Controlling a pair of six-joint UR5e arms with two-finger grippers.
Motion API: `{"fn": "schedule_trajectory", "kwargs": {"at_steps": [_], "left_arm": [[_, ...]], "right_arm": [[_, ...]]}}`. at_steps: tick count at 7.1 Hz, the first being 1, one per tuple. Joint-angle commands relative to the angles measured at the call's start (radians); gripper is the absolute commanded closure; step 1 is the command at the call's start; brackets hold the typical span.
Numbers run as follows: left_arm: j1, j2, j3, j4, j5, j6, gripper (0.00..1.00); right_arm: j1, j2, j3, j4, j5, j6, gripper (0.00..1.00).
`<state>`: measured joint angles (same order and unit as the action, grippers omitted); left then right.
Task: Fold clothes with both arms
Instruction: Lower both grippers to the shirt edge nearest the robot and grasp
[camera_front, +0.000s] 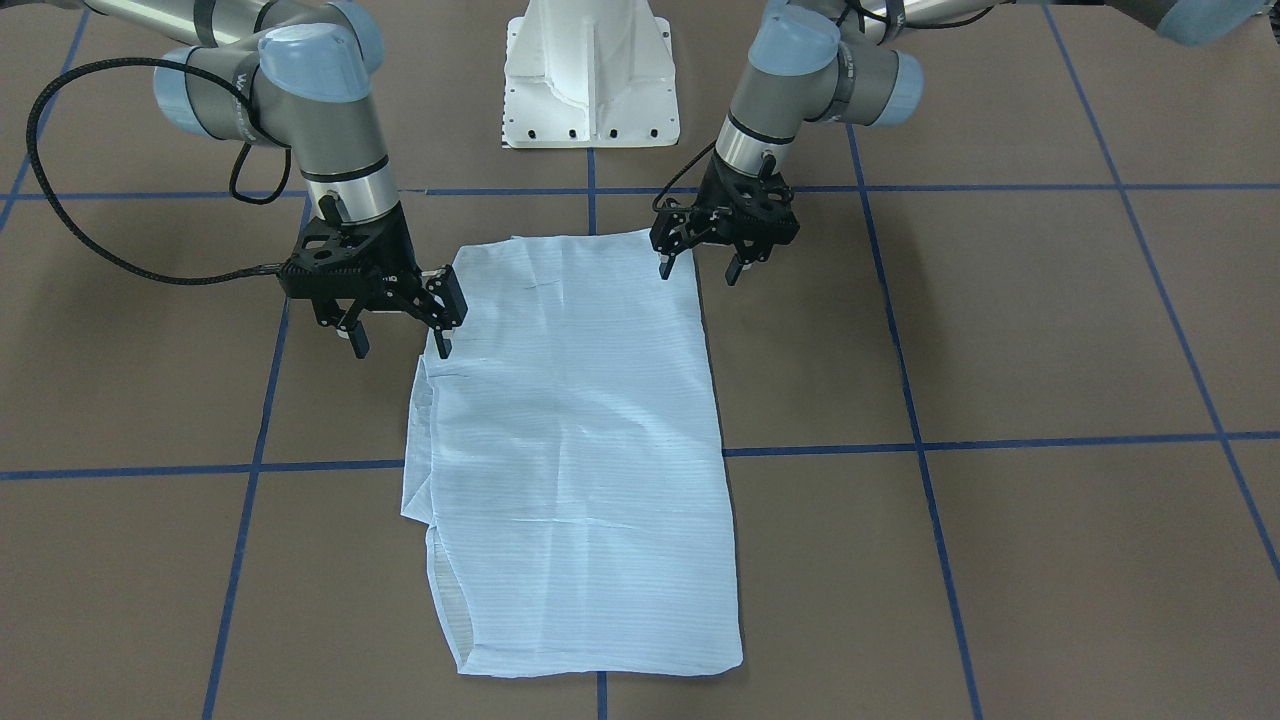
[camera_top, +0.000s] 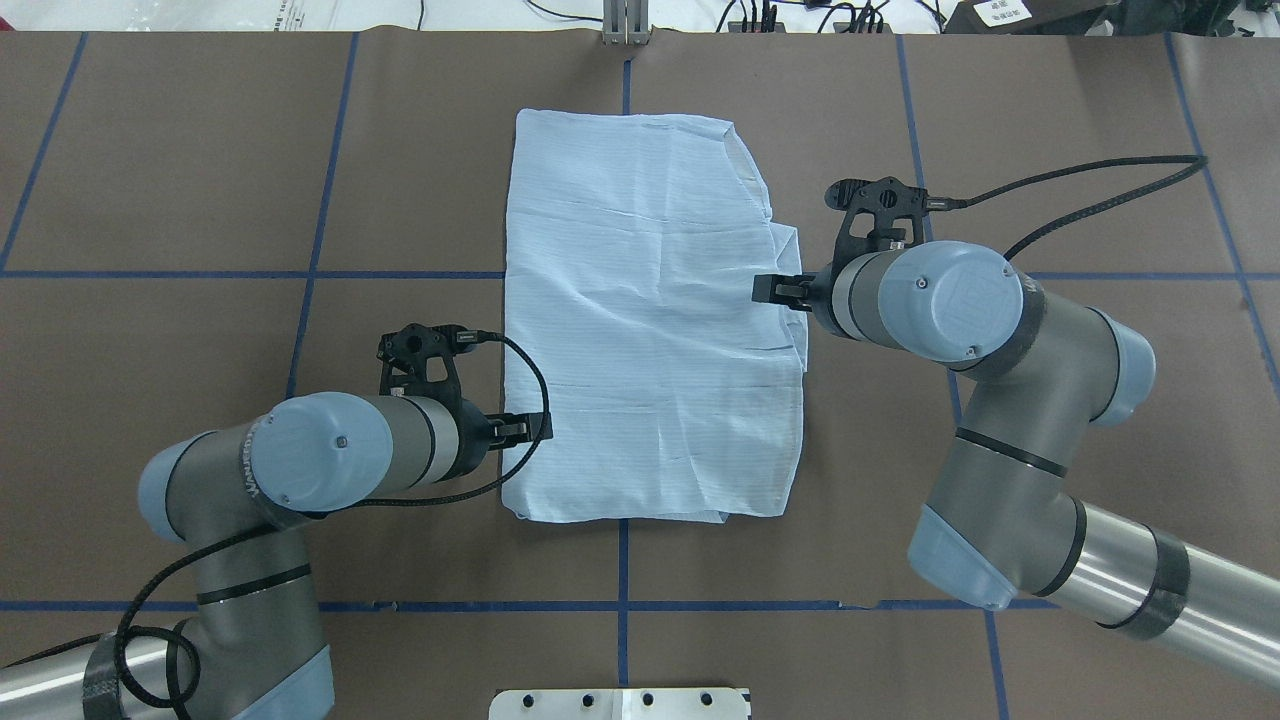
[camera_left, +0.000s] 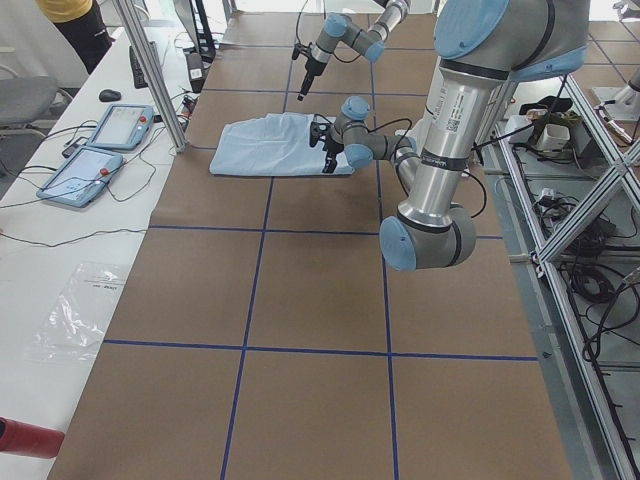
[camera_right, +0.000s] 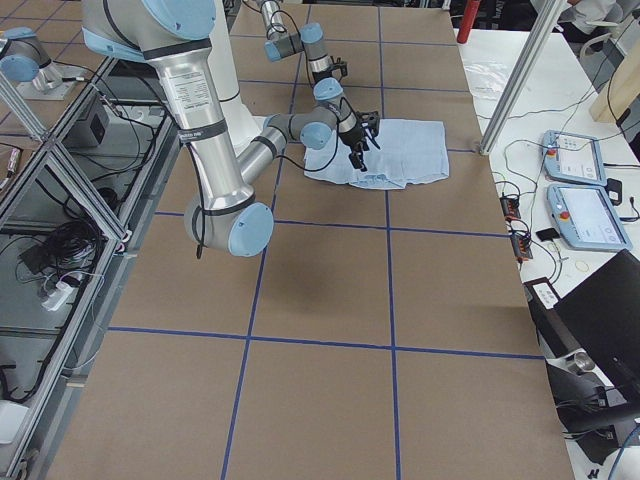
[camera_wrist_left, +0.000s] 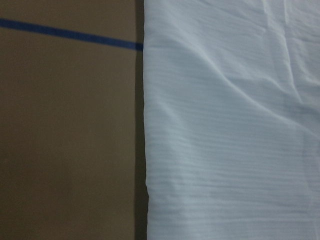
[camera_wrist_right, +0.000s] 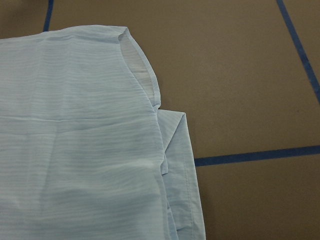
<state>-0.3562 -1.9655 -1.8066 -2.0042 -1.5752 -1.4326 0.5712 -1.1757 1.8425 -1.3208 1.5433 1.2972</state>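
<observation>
The pale blue striped shirt lies flat on the brown table, folded into a long rectangle. It also shows in the overhead view. My left gripper is open and empty, hovering over the shirt's corner nearest the robot; in the overhead view it is at the shirt's left edge. My right gripper is open and empty above the opposite long edge, partway along, and also shows overhead. The left wrist view shows the shirt's straight edge. The right wrist view shows layered folded edges.
The white pedestal base stands at the robot's side of the table. Blue tape lines grid the brown surface. Two tablets and metal posts stand beyond the table's far edge.
</observation>
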Motion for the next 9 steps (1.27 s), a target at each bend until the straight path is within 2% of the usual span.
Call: {"fn": "schedule_trajectory", "kwargs": {"at_steps": [1,4,7,8,9], "left_arm": [[0.031,0.004,0.009,0.012,0.006,-0.012,0.39],[0.048,-0.004,0.007,0.010,0.004,-0.012,0.45],[0.060,-0.006,0.009,0.010,0.003,-0.012,0.46],[0.069,-0.006,0.009,0.010,0.004,-0.012,0.50],[0.074,-0.006,0.009,0.010,0.004,-0.012,0.59]], "right_arm": [[-0.001,-0.001,-0.002,0.000,-0.002,0.001,0.01],[-0.001,-0.004,-0.002,0.000,-0.003,0.001,0.01],[-0.002,-0.007,-0.003,0.000,-0.003,0.001,0.01],[-0.004,-0.009,-0.006,0.000,-0.003,0.001,0.01],[-0.005,-0.007,-0.009,0.000,-0.003,0.005,0.01]]}}
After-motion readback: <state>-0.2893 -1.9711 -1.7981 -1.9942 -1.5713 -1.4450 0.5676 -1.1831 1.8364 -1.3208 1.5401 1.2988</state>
